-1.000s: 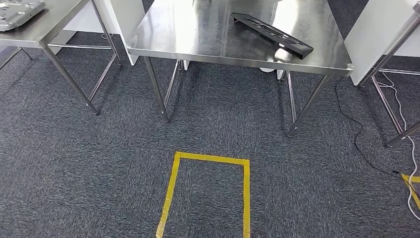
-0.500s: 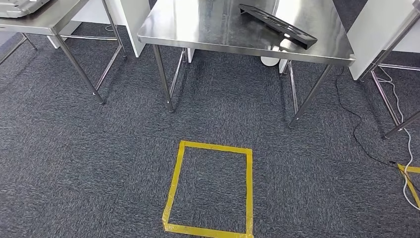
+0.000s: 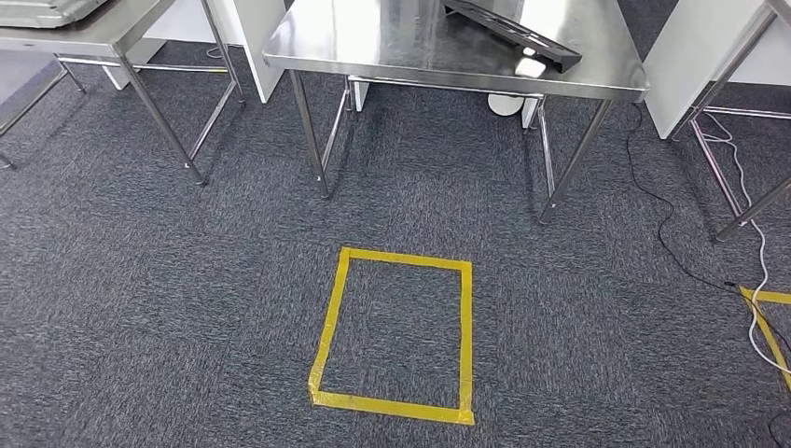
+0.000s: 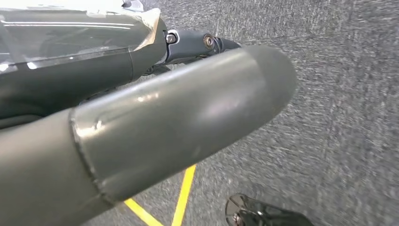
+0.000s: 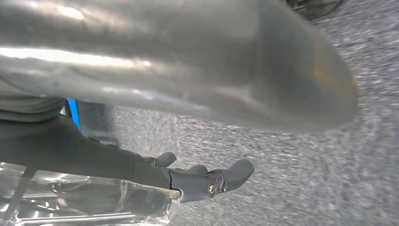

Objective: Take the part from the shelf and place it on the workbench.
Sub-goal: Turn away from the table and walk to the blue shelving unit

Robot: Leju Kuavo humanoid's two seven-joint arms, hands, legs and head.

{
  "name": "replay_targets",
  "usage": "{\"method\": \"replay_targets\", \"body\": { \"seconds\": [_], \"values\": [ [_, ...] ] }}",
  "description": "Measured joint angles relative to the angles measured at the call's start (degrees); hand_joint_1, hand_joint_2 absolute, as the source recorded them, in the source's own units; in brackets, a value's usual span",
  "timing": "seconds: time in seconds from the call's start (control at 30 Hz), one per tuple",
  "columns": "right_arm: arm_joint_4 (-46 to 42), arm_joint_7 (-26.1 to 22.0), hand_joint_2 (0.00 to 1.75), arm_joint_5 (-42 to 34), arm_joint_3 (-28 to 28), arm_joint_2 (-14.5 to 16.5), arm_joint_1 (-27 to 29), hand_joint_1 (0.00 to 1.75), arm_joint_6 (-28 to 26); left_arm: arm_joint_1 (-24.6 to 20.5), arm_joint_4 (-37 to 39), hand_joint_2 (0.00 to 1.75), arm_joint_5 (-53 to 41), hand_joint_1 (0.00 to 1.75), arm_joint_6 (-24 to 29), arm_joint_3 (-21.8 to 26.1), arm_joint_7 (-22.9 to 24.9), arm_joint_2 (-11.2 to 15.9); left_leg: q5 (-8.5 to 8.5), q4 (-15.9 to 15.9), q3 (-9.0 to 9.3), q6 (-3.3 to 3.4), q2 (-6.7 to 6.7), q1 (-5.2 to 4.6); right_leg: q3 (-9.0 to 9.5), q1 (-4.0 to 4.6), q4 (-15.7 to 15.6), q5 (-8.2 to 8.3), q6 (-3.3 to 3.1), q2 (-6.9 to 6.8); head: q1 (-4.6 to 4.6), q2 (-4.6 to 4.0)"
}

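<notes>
Left hand (image 4: 179, 117), left wrist view: thick thumb lay across dark fingers (image 4: 197, 42); glossy clear film over them; grasping or released, could not tell. Yellow tape (image 4: 184, 193) seen beyond on carpet (image 4: 339, 94).

Right hand (image 5: 188, 70), right wrist view: fingers (image 5: 221, 179) lightly curled, apart from thumb, carpet visible between; released, nothing gripped.

Head view: logged taped yellow square (image 3: 328, 327) at centre. Steel workbench (image 3: 392, 47) at 12 o'clock. Black part (image 3: 513, 33) lay on its top, toward 1 o'clock edge. Second table (image 3: 112, 37) at 10 o'clock. Cables (image 3: 672, 243) trailed at 3 o'clock.
</notes>
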Motion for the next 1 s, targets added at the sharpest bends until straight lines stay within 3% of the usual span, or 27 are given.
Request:
{"method": "replay_targets", "body": {
  "seconds": [0.07, 0.13, 0.17, 0.2, 0.23, 0.3, 0.33, 0.37, 0.4, 0.43, 0.47, 0.5, 0.53, 0.6, 0.67, 0.7, 0.73, 0.8, 0.83, 0.87, 0.9, 0.93, 1.0],
  "values": [
    [0.0, 0.07, 0.0, -0.14, -0.17, -0.01, 0.0, 0.0, -0.26, -0.1, 0.0, 0.0, -0.38, 0.0, -0.14, -0.43, -0.07, 0.06, -1.6, -5.82, 3.51, 0.42, -0.22, -0.25, -1.21, 0.15, 0.81, 0.86, 0.8, -0.03, 0.05, 0.0],
    [0.03, 0.15, 0.0, -0.27, -0.38, -0.01, 0.1, 0.0, -0.44, -0.11, 0.01, 0.0, -0.86, 0.0, -0.14, -0.69, -0.21, 0.12, -1.55, -7.01, 3.13, 1.5, -0.2, -0.53, -1.92, 0.21, 0.91, 1.88, 1.73, -0.02, 0.14, 0.0],
    [0.08, 0.2, 0.0, -0.35, -0.54, -0.03, 0.21, 0.0, -0.51, -0.09, 0.01, 0.0, -1.12, 0.0, -0.1, -0.84, -0.28, 0.12, -0.93, -7.15, 2.47, 2.23, -0.09, -0.63, -2.44, 0.15, 1.27, 1.59, 1.93, 0.1, 0.08, 0.0],
    [0.14, 0.26, 0.0, -0.42, -0.69, -0.04, 0.36, 0.0, -0.58, -0.07, 0.02, 0.0, -1.35, 0.0, -0.05, -0.99, -0.33, 0.12, -0.15, -7.28, 1.65, 3.07, 0.06, -0.65, -3.03, 0.1, 2.3, 0.31, 1.9, 0.24, 0.18, 0.0],
    [0.2, 0.33, 0.0, -0.49, -0.83, -0.05, 0.5, 0.0, -0.64, -0.05, 0.02, 0.0, -1.48, 0.0, -0.01, -1.13, -0.35, 0.13, 0.74, -7.43, 0.66, 3.75, 0.21, -0.65, -3.85, 0.04, 4.39, -1.99, 1.65, 0.38, 0.26, 0.0],
    [0.25, 0.5, 0.0, -0.54, -0.99, -0.03, 0.59, 0.0, -0.72, -0.05, 0.02, 0.0, -1.64, 0.0, 0.04, -1.45, -0.44, 0.2, 2.35, -7.39, -1.4, 4.27, 0.4, -0.81, -5.45, -0.1, 11.11, -7.51, 1.12, 0.55, 0.54, 0.0],
    [0.27, 0.55, 0.0, -0.56, -1.05, -0.02, 0.57, 0.0, -0.74, -0.04, 0.02, 0.0, -1.72, 0.0, 0.13, -1.61, -0.52, 0.25, 3.18, -7.38, -2.54, 4.25, 0.48, -0.86, -5.89, -0.12, 14.57, -8.88, 1.35, 0.59, 0.61, 0.0],
    [0.28, 0.59, 0.0, -0.57, -1.12, -0.01, 0.56, 0.0, -0.78, -0.05, 0.02, 0.0, -1.84, 0.0, 0.24, -1.75, -0.6, 0.28, 3.99, -7.36, -3.66, 4.17, 0.58, -0.88, -5.72, -0.14, 16.98, -8.76, 1.93, 0.61, 0.65, 0.0],
    [0.28, 0.64, 0.0, -0.57, -1.19, -0.01, 0.56, 0.0, -0.81, -0.04, 0.02, 0.0, -1.96, 0.0, 0.38, -1.86, -0.65, 0.31, 4.79, -7.34, -4.8, 4.04, 0.67, -0.88, -4.78, -0.14, 17.87, -7.42, 2.71, 0.62, 0.68, 0.0],
    [0.29, 0.72, 0.0, -0.57, -1.26, -0.02, 0.57, 0.0, -0.85, -0.05, 0.02, 0.0, -2.08, 0.0, 0.54, -1.94, -0.68, 0.33, 5.62, -7.32, -5.76, 3.86, 0.74, -0.88, -3.0, -0.13, 16.98, -5.61, 3.4, 0.63, 0.7, 0.0],
    [0.3, 0.78, 0.0, -0.56, -1.31, -0.02, 0.57, 0.0, -0.88, -0.06, 0.02, 0.0, -2.17, 0.0, 0.65, -1.99, -0.68, 0.36, 6.42, -7.28, -6.52, 3.64, 0.78, -0.87, -0.32, -0.13, 14.29, -4.5, 3.69, 0.64, 0.7, 0.0],
    [0.3, 0.84, 0.0, -0.53, -1.35, -0.02, 0.54, 0.0, -0.89, -0.07, 0.02, 0.0, -2.22, 0.0, 0.75, -2.05, -0.68, 0.38, 7.13, -7.18, -7.11, 3.36, 0.77, -0.96, 3.56, -0.02, 9.74, -4.49, 3.49, 0.64, 0.71, 0.0],
    [0.3, 0.87, 0.0, -0.48, -1.38, -0.03, 0.48, 0.0, -0.91, -0.07, 0.03, 0.0, -2.28, 0.0, 0.83, -2.09, -0.68, 0.4, 7.8, -7.05, -7.5, 3.03, 0.79, -1.07, 7.06, 0.09, 4.51, -5.67, 2.87, 0.68, 0.69, 0.0],
    [0.3, 0.9, 0.0, -0.37, -1.39, -0.03, 0.36, 0.0, -0.93, -0.09, 0.04, 0.0, -2.41, 0.0, 0.88, -2.12, -0.68, 0.45, 9.09, -7.06, -7.97, 2.32, 0.91, -1.14, 11.16, 0.47, -2.44, -7.96, 1.49, 0.72, 0.6, 0.0],
    [0.33, 0.92, 0.0, -0.2, -1.4, -0.01, 0.46, 0.0, -0.95, -0.06, 0.04, 0.0, -2.45, 0.0, 0.9, -2.13, -0.67, 0.55, 9.54, -7.05, -8.32, 1.56, 0.95, -0.81, 10.79, 0.31, -3.22, -7.82, 0.36, 0.64, 0.52, 0.0],
    [0.34, 0.99, 0.0, -0.05, -1.4, -0.01, 0.58, 0.0, -0.95, 0.0, 0.04, 0.0, -2.38, 0.0, 0.91, -2.12, -0.66, 0.61, 8.34, -6.26, -8.68, 1.18, 0.88, -0.64, 10.5, 0.15, -3.24, -7.35, -0.3, 0.5, 0.5, 0.0],
    [0.36, 1.11, 0.0, 0.22, -1.4, 0.0, 0.71, 0.0, -0.95, 0.09, 0.05, 0.0, -2.31, 0.0, 0.93, -2.11, -0.66, 0.65, 6.13, -4.41, -9.3, 0.84, 0.75, -0.49, 10.17, -0.03, -3.28, -6.8, -0.92, 0.29, 0.42, 0.0],
    [0.38, 1.55, 0.0, 0.87, -1.39, 0.01, 0.85, 0.0, -0.92, 0.21, 0.06, 0.0, -2.13, 0.0, 0.95, -2.09, -0.65, 0.7, 0.54, 2.31, -11.13, 0.24, 0.5, -0.35, 9.32, 0.04, -3.22, -5.89, -1.67, -0.21, 0.33, 0.0],
    [0.38, 1.75, 0.0, 1.18, -1.37, 0.01, 0.91, 0.0, -0.9, 0.24, 0.07, 0.0, -2.08, 0.0, 0.95, -2.09, -0.65, 0.72, -1.13, 5.88, -11.91, -0.02, 0.41, -0.3, 8.87, 0.12, -3.16, -5.54, -1.72, -0.49, 0.32, 0.0],
    [0.39, 1.91, 0.0, 1.38, -1.36, 0.01, 0.96, 0.0, -0.89, 0.25, 0.07, 0.0, -2.01, 0.0, 0.95, -2.09, -0.64, 0.76, -1.54, 8.23, -12.07, -0.21, 0.37, -0.24, 8.44, 0.19, -3.05, -5.24, -1.67, -0.82, 0.33, 0.0],
    [0.39, 2.01, 0.0, 1.5, -1.36, -0.01, 1.0, 0.0, -0.87, 0.27, 0.07, 0.0, -1.94, 0.0, 0.95, -2.08, -0.63, 0.81, -0.93, 8.56, -11.25, -0.28, 0.38, -0.17, 8.05, 0.22, -2.89, -5.06, -1.61, -1.21, 0.32, 0.0],
    [0.39, 2.06, 0.0, 1.59, -1.36, -0.01, 1.03, 0.0, -0.87, 0.29, 0.07, 0.0, -1.9, 0.0, 0.95, -2.08, -0.63, 0.86, 0.26, 6.67, -9.31, -0.24, 0.55, -0.11, 7.71, 0.23, -2.68, -4.96, -1.56, -1.61, 0.31, 0.0],
    [0.39, 2.11, 0.0, 1.69, -1.36, 0.01, 1.0, 0.0, -0.87, 0.23, 0.07, 0.0, -1.9, 0.0, 0.95, -2.07, -0.63, 0.94, 2.01, -0.91, -3.63, 0.11, 1.97, -0.15, 7.32, 0.41, -2.13, -4.94, -1.39, -2.39, 0.28, 0.0]
  ]
}}
